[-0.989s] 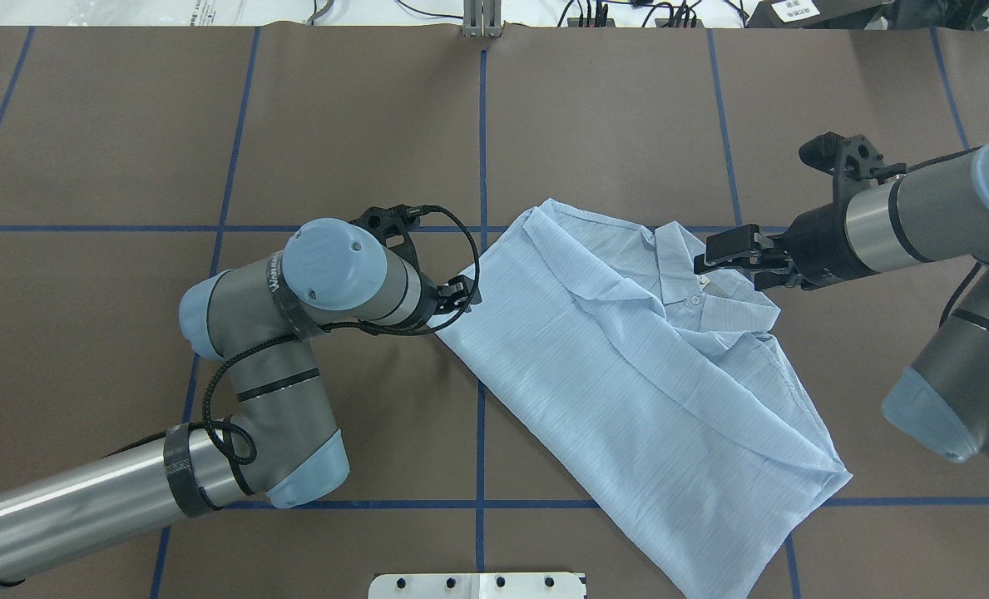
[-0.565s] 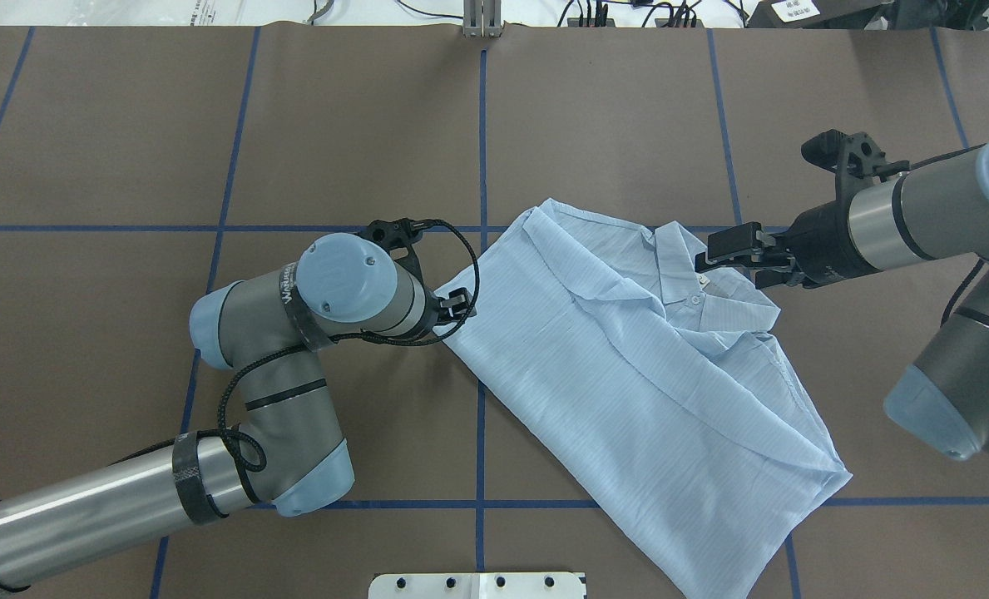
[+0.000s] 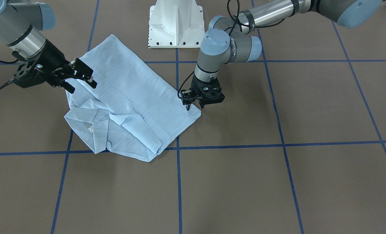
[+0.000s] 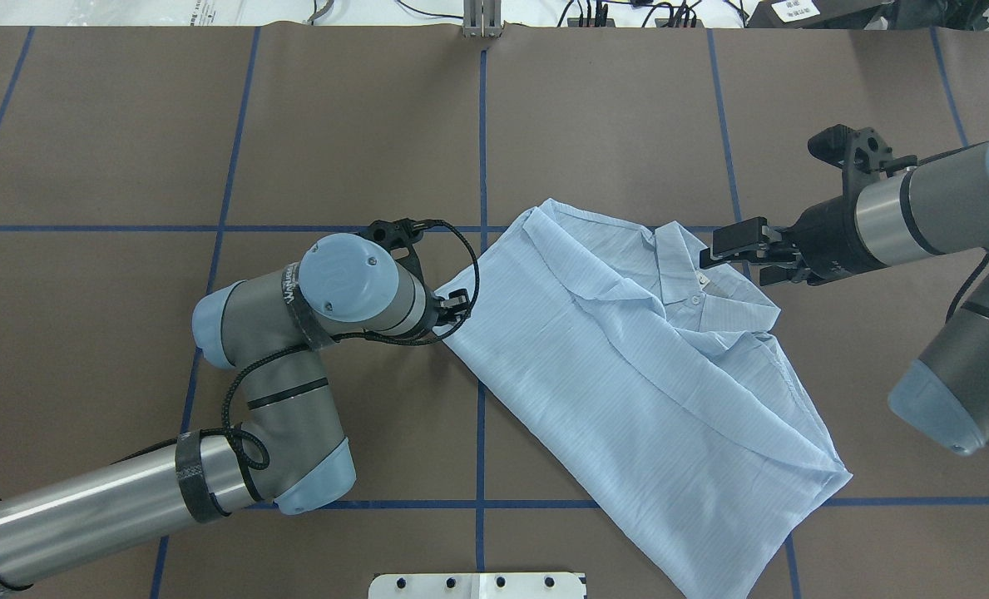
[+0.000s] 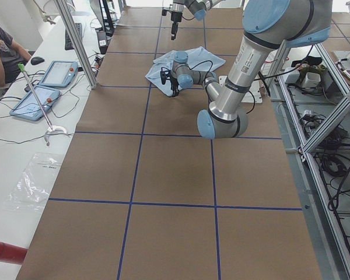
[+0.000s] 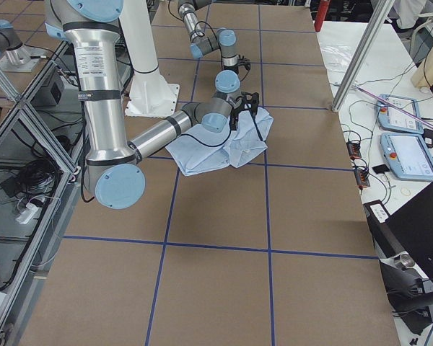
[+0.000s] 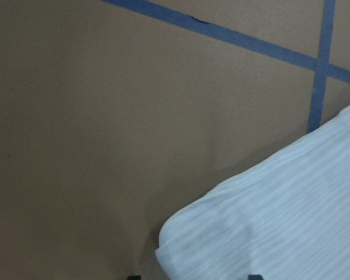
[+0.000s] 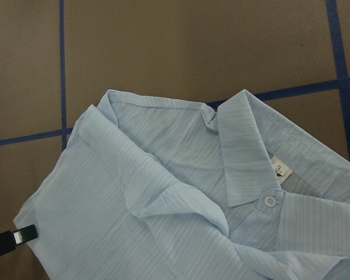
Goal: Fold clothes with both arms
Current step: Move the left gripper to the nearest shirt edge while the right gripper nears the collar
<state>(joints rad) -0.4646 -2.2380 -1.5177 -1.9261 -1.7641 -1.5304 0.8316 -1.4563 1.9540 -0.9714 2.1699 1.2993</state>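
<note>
The shirt lay slantwise across the middle of the surface, already narrowed into a long panel, with its collar and label facing up at the end away from the robot. The left gripper pointed straight down at the panel's corner. Its fingers were parted a little, with the cloth edge between them, and were closed on nothing. The right gripper hung just beside the collar, spread wide and empty.

We judged the grasp to be the weak point. The cloth looked thin and layered, so the left gripper could pinch only the top ply, and the fold beneath would slide apart on lifting. It could also press into the surface and push the corner away. On the other side, the loose collar flap and the ridge of fabric below it could catch a finger. That would leave the right gripper with a wrinkle instead of a clean edge. If one arm rose ahead of the other, the panel would likely twist.

A black cable looped off the left wrist close above the shirt's edge and might drag on it. The white pedestal stood near the hem end. A person sat at a side bench with tablets, well apart from the arms.
</note>
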